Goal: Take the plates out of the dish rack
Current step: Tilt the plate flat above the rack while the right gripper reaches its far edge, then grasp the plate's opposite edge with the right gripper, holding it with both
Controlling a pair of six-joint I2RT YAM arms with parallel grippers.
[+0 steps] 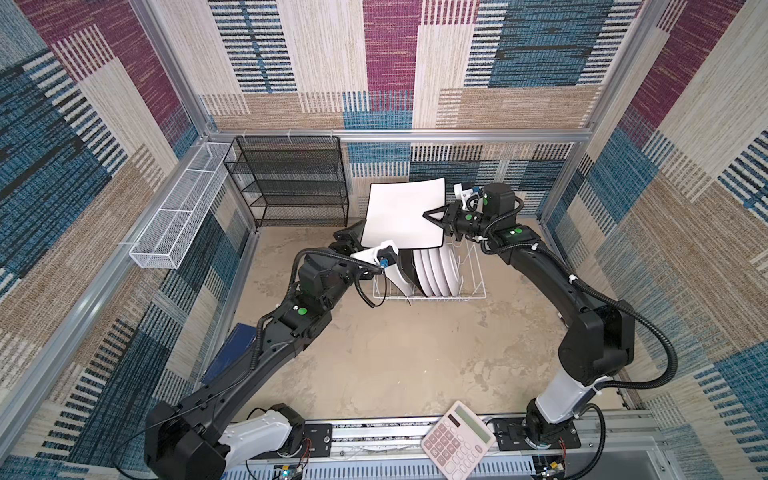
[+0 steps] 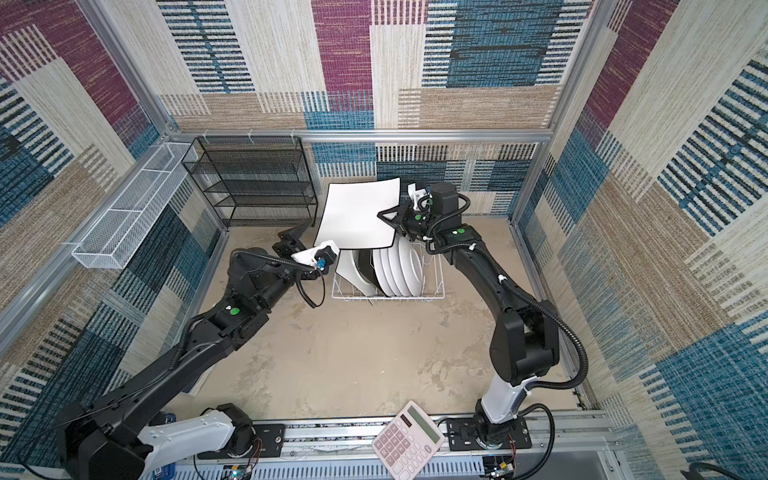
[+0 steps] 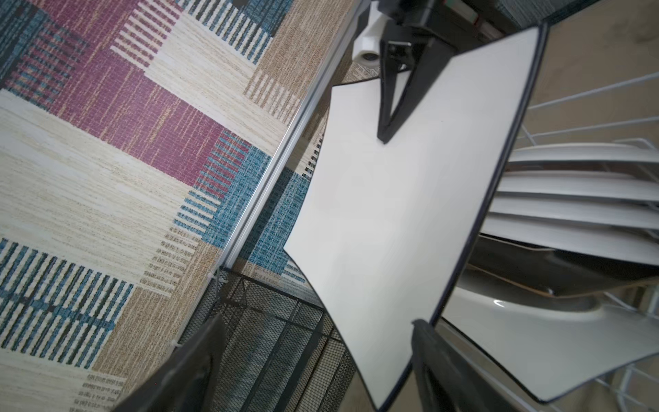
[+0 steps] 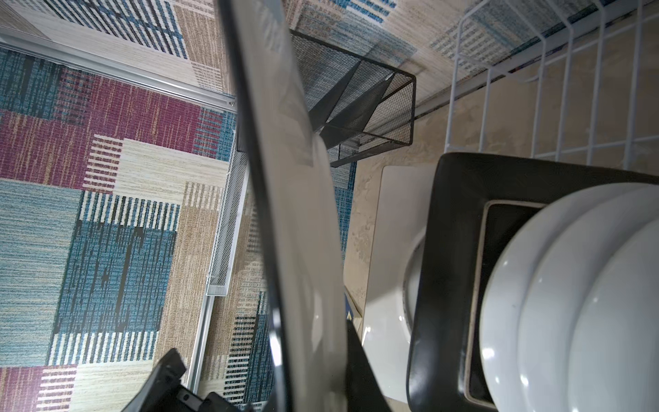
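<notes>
The dish rack (image 1: pixel 457 296) held a large white plate (image 1: pixel 392 278), a black square plate (image 1: pixel 409 270) and four round plates (image 1: pixel 440 270), all on edge. Above it, the right claw (image 1: pixel 430 216) pinched the lifted plate (image 1: pixel 405 214) at its edge. The left claw (image 3: pixel 310 367) gaped wide about that plate's lower corner. A black mesh shelf (image 1: pixel 291 183) stood close behind, and the bench (image 1: pixel 395 353) in front lay open.

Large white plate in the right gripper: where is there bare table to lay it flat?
The widest bare table lies between the dish rack and the calculator. A smaller patch sits right of the rack. Crowded: between the black mesh shelf and the rack, where the left gripper and held plate hang.
</notes>
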